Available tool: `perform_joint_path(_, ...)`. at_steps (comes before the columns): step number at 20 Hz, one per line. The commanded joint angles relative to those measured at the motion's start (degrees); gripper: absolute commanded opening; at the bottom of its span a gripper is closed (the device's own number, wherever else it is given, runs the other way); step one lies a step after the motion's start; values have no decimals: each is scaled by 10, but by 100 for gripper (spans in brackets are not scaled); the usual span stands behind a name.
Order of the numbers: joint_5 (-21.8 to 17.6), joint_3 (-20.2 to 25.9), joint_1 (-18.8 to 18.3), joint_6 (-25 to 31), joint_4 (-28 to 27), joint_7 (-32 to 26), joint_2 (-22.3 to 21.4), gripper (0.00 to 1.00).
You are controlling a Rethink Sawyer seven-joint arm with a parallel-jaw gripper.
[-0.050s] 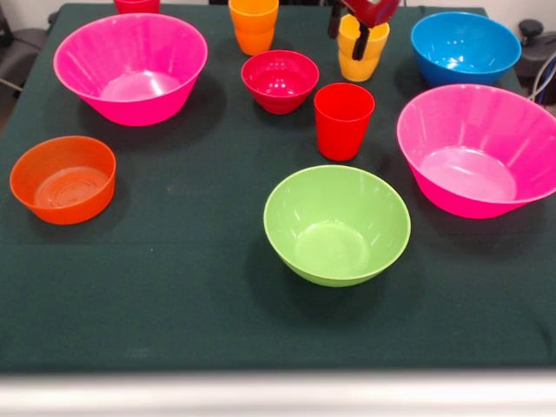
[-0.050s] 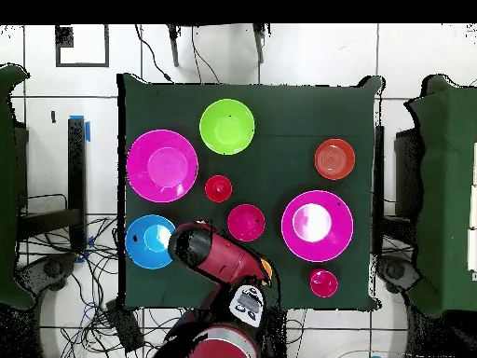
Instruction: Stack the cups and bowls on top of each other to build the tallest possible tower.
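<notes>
Yellow cup: I read it as a light, stiff, glossy plastic tumbler, slightly tapered and likely slick under the pads. It stands upright at the far edge of the table, between the orange cup and the blue bowl.
Grasp point: I would pinch one wall at the rim, one finger inside and one outside. The taper and gloss make a grip round the body likelier to slip.
Gripper: the dark fingers hang right at the yellow cup's rim, one of them crossing its mouth. They stand fully apart; they do not yet clamp the wall.
Arm pose: from the front, only the red wrist and fingers show at the top edge, pointing down. From overhead, the red and black arm reaches over the blue bowl's side of the table and hides the cup.
Lime-green bowl: upright and empty near the front, apart from everything else. I judge it a stable base.
Other pieces: red cup and small crimson bowl mid-table, two hot-pink bowls at either side, orange bowl alone.
Tower: nothing stacked yet.
Risk: a light cup may tip or skate if nudged before the fingers close.
</notes>
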Motion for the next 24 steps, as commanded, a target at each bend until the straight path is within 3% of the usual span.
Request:
perform_joint_path(1,1,56,19,9,-12,91,14,100)
perform_joint_path(7,-5,29,38,35,-15,90,2,100)
perform_joint_path(24,-4,11,47,71,-33,87,-13,100)
